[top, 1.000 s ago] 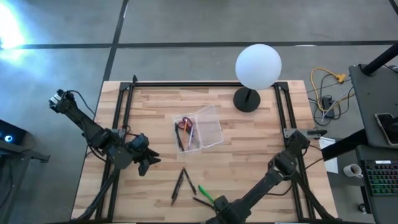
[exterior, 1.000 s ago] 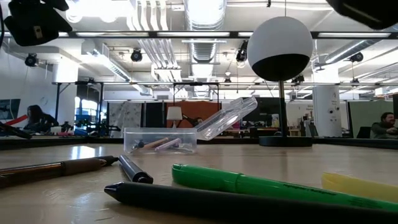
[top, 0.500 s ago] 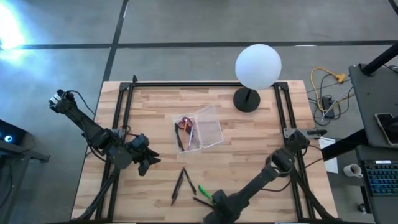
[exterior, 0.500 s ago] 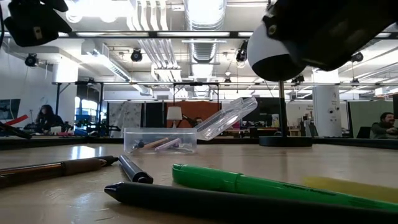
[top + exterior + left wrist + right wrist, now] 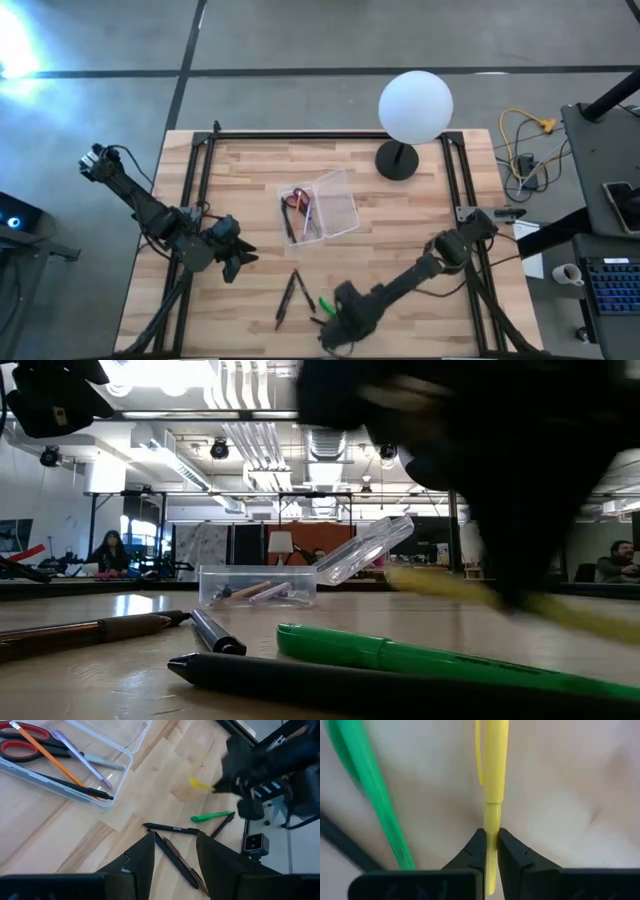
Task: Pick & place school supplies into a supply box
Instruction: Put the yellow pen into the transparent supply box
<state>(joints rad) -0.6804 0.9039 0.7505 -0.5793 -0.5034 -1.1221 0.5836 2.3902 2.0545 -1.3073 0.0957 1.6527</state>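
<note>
My right gripper (image 5: 490, 842) is shut on a yellow pen (image 5: 492, 775) near the table's front edge, and shows in the high view (image 5: 338, 318). On the table beside it lie a green pen (image 5: 430, 658) and dark pens (image 5: 290, 295). The clear supply box (image 5: 305, 215) sits mid-table with its lid (image 5: 365, 550) open. Red-handled scissors (image 5: 22, 747) and a few pens lie in it. My left gripper (image 5: 175, 855) hovers open over the table's left part (image 5: 237, 260), with nothing between its fingers. My right gripper pinches the yellow pen's barrel (image 5: 491, 827) between its two fingers, near the end away from the clip. The fingers point down toward the table. The pen is lifted clear of the table and hangs tilted (image 5: 470, 592).
A white globe lamp (image 5: 414, 105) on a black base (image 5: 397, 160) stands at the far right. Black frame rails (image 5: 200, 180) run along the table's left and right sides. Bare wood lies between the box and the loose pens.
My right gripper has gone from the table's near edge toward its left and far side. It has taken hold of the yellow pen, which lay on the table a second ago and now hangs tilted and clear of the wood. The green and dark pens stay where they were.
</note>
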